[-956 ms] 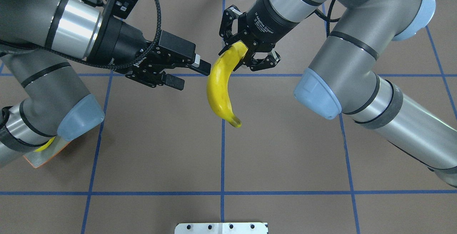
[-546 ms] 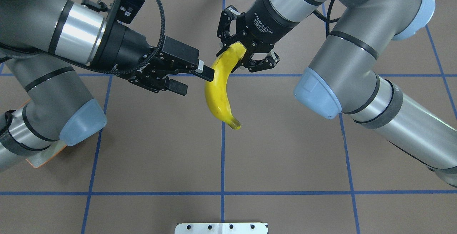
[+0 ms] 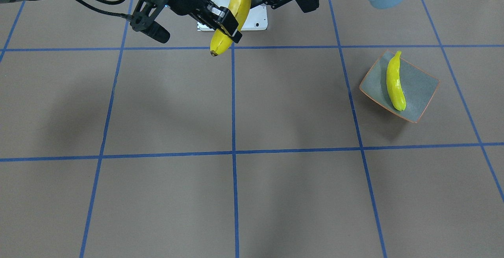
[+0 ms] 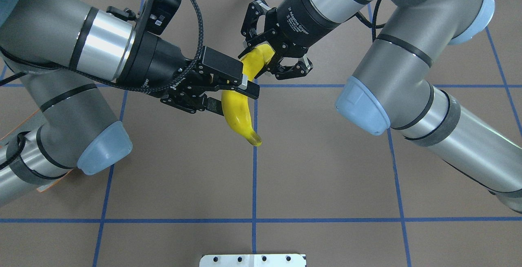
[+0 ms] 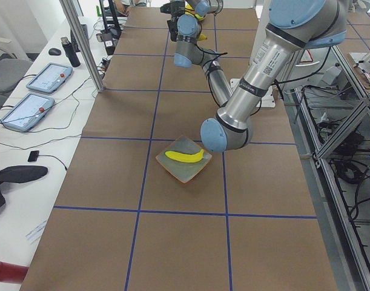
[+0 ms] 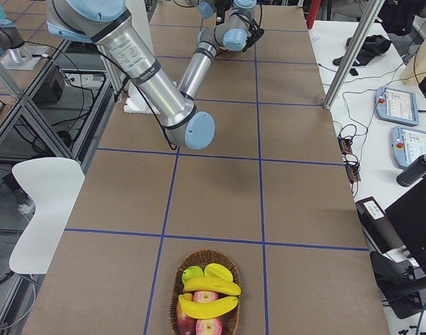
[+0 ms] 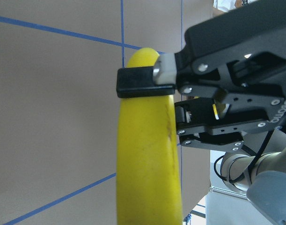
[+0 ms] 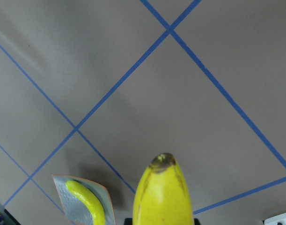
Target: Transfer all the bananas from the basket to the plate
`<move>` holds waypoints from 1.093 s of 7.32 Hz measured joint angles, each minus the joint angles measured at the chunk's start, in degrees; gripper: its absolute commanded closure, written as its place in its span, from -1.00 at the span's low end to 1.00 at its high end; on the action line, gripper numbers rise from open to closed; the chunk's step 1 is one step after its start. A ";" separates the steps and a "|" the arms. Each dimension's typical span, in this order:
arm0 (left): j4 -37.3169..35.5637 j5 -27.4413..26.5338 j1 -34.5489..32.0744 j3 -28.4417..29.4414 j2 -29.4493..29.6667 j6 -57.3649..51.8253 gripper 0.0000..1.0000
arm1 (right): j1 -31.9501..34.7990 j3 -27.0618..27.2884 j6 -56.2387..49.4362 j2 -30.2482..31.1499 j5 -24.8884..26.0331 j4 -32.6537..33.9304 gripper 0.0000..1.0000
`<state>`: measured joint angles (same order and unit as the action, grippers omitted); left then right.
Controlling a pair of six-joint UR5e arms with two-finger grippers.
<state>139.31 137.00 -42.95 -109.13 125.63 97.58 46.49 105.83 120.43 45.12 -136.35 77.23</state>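
While hanging tip-down over the bench, well apart from the plate, pinched near its lower end by the clamped right tool, judge the banana light, fairly stiff, smooth-skinned and easily bruised. Best taken across the thick middle, straddled by the gaping left tool with one pad against the skin. Squeeze gently there.

"WANJEE" on the right arm, "Adaptive Gripper" on body of right pincer
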 measured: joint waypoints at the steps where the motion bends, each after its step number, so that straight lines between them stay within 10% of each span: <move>1: 0.00 -0.04 0.03 -0.08 0.03 0.17 -0.61 | 0.00 0.21 0.28 0.18 0.29 -0.43 1.00; 8: 0.04 -0.72 0.05 -0.21 0.12 0.93 -0.59 | -0.47 3.42 0.61 2.04 3.05 -1.00 1.00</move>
<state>139.34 136.27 -42.90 -109.34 125.75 98.51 46.02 109.25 121.04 47.16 -133.30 76.24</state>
